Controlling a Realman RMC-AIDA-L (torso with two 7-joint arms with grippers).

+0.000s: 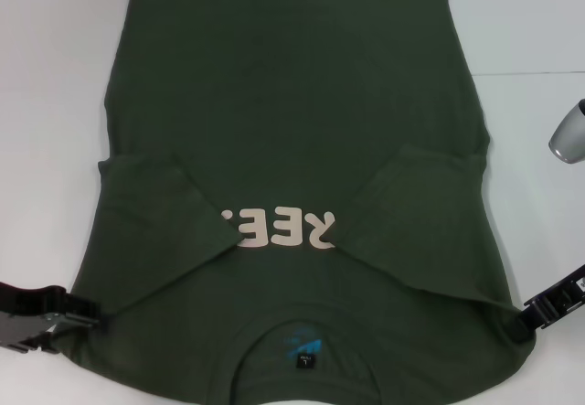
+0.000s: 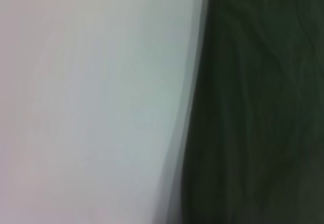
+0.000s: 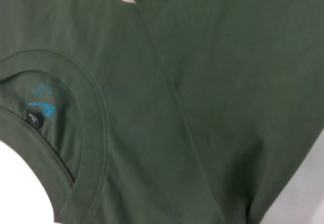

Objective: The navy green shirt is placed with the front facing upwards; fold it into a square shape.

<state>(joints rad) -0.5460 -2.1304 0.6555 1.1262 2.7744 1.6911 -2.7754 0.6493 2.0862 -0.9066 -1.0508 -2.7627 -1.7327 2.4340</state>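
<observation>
The navy green shirt (image 1: 302, 103) lies flat on the white table (image 1: 46, 103), chest side up, collar (image 1: 302, 327) nearest me and hem at the far side. Both short sleeves are folded inward over the chest and partly cover the pale lettering (image 1: 283, 229). A small black label (image 1: 303, 361) sits inside the neck, also seen in the right wrist view as the label (image 3: 34, 119). My left gripper (image 1: 84, 315) rests at the shirt's left shoulder edge. My right gripper (image 1: 530, 317) sits at the right shoulder edge. The left wrist view shows only the shirt's edge (image 2: 253, 107) against the table, close up.
White table surface (image 1: 539, 39) surrounds the shirt on the left, right and far sides. A grey metal part (image 1: 570, 135) juts in at the right edge, above the table and clear of the cloth.
</observation>
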